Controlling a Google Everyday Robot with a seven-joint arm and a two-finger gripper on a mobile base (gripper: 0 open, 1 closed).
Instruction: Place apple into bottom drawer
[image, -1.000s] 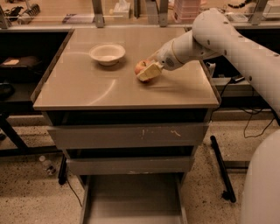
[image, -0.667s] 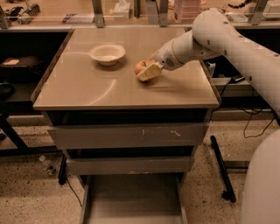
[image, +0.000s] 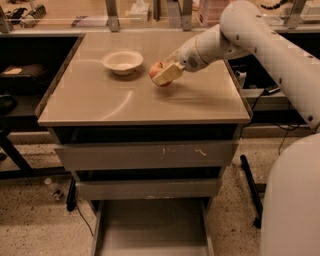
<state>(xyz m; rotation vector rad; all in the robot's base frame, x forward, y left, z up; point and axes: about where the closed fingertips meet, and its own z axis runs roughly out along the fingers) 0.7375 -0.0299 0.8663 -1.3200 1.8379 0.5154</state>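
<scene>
The apple (image: 156, 69), red with a yellowish patch, is in my gripper (image: 164, 75) over the middle of the cabinet top (image: 125, 100), just right of the white bowl. One pale finger (image: 169, 73) lies across the apple's front and hides part of it. The gripper is shut on the apple, and the apple sits at or just above the surface. The bottom drawer (image: 150, 225) is pulled out at the foot of the cabinet, a shallow grey tray with a bare floor. My arm reaches in from the upper right.
A white bowl (image: 122, 61) stands at the back left of the top. The scratched top drawer front (image: 145, 155) and the middle drawer front (image: 147, 189) are shut. Dark shelving stands to the left, and cables and a stand leg (image: 250, 190) to the right.
The gripper and the apple have shifted slightly up and to the left together. The bowl and the drawers have not moved.
</scene>
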